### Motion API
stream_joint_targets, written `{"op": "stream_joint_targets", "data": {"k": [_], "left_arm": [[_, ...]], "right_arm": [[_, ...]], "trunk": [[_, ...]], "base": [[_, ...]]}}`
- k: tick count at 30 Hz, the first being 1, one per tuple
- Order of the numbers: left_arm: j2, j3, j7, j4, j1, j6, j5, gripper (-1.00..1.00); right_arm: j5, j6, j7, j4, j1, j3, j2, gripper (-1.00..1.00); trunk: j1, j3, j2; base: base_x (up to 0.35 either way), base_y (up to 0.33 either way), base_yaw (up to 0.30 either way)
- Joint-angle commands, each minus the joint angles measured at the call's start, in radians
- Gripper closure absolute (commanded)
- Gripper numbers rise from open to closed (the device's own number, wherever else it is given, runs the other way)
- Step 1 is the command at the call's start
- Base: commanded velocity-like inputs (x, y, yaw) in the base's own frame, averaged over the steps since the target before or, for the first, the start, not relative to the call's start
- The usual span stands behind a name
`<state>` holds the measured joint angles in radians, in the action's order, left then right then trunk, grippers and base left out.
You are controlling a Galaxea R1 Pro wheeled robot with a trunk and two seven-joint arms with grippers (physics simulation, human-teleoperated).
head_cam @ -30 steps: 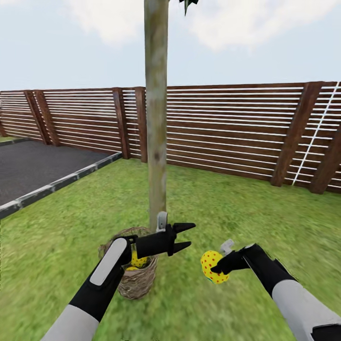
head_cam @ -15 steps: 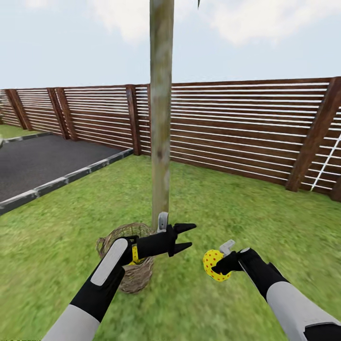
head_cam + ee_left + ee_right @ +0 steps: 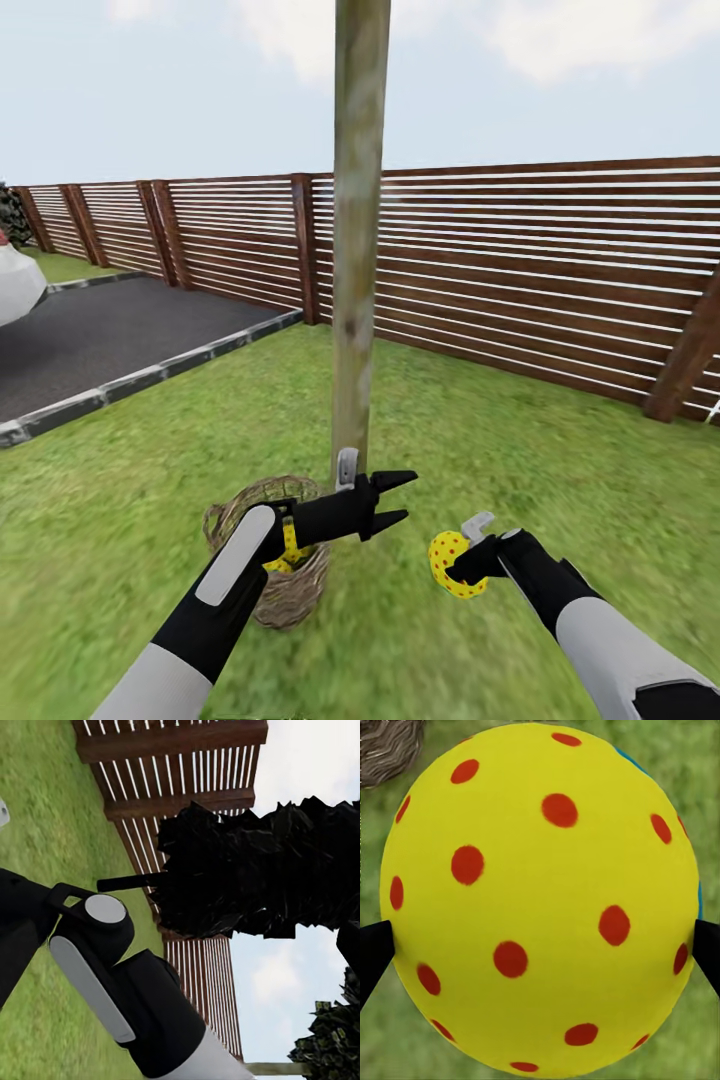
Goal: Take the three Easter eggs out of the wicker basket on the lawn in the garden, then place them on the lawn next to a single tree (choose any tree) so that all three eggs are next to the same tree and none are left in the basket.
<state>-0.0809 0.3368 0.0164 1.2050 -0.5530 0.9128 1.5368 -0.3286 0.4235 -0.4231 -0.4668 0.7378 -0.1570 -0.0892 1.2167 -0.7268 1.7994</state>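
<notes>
Low and right of centre, the right gripper [image 3: 457, 567] pinches a yellow red-dotted egg [image 3: 446, 563], one of its fingers [image 3: 373, 956] on either side. The left gripper [image 3: 398, 498], spread and empty, hangs above the wicker basket [image 3: 268, 590] beside the tree [image 3: 355, 250].

A smooth, matt yellow shell is shown on the egg [image 3: 540, 896], rough brown woven wicker on the basket [image 3: 290, 590], smooth mottled grey-tan bark on the trunk [image 3: 356, 250], slatted brown wood on the fence [image 3: 520, 270], and grainy dark asphalt on the driveway [image 3: 110, 335].
</notes>
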Motion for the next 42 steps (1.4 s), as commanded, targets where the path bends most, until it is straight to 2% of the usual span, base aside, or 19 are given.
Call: {"op": "stream_joint_targets", "data": {"k": [1, 6, 11, 21, 23, 26, 30, 31, 34, 42], "left_arm": [[-0.001, 0.0, 0.002, 0.002, -0.001, 0.003, -0.001, -1.0], [-0.002, 0.001, 0.002, -0.002, -0.001, 0.003, 0.0, -1.0], [-0.002, 0.001, 0.002, -0.003, -0.001, 0.003, 0.0, -1.0], [-0.002, 0.002, 0.002, -0.004, -0.001, 0.001, 0.005, -1.0], [-0.002, 0.002, 0.002, -0.005, -0.001, 0.0, 0.006, -1.0], [-0.002, 0.002, 0.002, -0.005, -0.001, 0.0, 0.006, -1.0], [-0.003, 0.002, 0.003, -0.005, -0.001, -0.022, 0.006, -1.0], [-0.003, 0.004, 0.003, -0.005, -0.001, -0.03, 0.006, -1.0], [-0.003, 0.05, 0.003, -0.005, -0.001, -0.047, 0.008, -1.0], [-0.002, 0.059, 0.004, -0.005, -0.001, -0.063, 0.008, -1.0]], "right_arm": [[-0.01, 0.004, -0.006, -0.003, 0.0, -0.003, 0.0, 1.0], [-0.01, 0.004, -0.003, -0.002, 0.0, -0.003, 0.008, 1.0], [-0.01, 0.003, 0.041, -0.001, 0.0, -0.003, 0.014, 1.0], [-0.009, -0.001, 0.046, 0.0, 0.0, -0.003, 0.015, 1.0], [-0.009, -0.014, 0.052, 0.011, -0.002, -0.001, 0.026, 1.0], [-0.009, -0.02, 0.099, 0.037, -0.003, -0.001, 0.04, 1.0], [-0.009, -0.055, 0.111, 0.043, -0.003, -0.001, 0.045, 1.0], [-0.009, -0.057, 0.124, 0.043, -0.003, -0.001, 0.05, 1.0], [-0.008, -0.059, 0.164, 0.044, -0.003, -0.001, 0.058, 1.0], [-0.007, -0.06, 0.17, 0.063, -0.004, -0.001, 0.06, 1.0]], "trunk": [[0.0, -0.001, 0.0], [0.0, -0.003, 0.0], [0.0, -0.005, 0.0], [0.0, -0.009, 0.0], [0.0, -0.01, 0.0], [0.0, -0.011, 0.0], [0.0, -0.013, 0.0], [0.0, -0.014, 0.0], [0.0, -0.016, 0.0], [0.0, -0.021, 0.0]], "base": [[0.002, -0.247, 0.259], [0.018, -0.318, 0.285], [0.094, -0.329, 0.291], [0.104, -0.326, 0.291], [0.104, -0.325, 0.291], [0.104, -0.325, 0.291], [0.104, -0.325, 0.276], [0.104, -0.315, 0.265], [0.104, -0.309, 0.264], [0.104, -0.316, 0.263]]}}
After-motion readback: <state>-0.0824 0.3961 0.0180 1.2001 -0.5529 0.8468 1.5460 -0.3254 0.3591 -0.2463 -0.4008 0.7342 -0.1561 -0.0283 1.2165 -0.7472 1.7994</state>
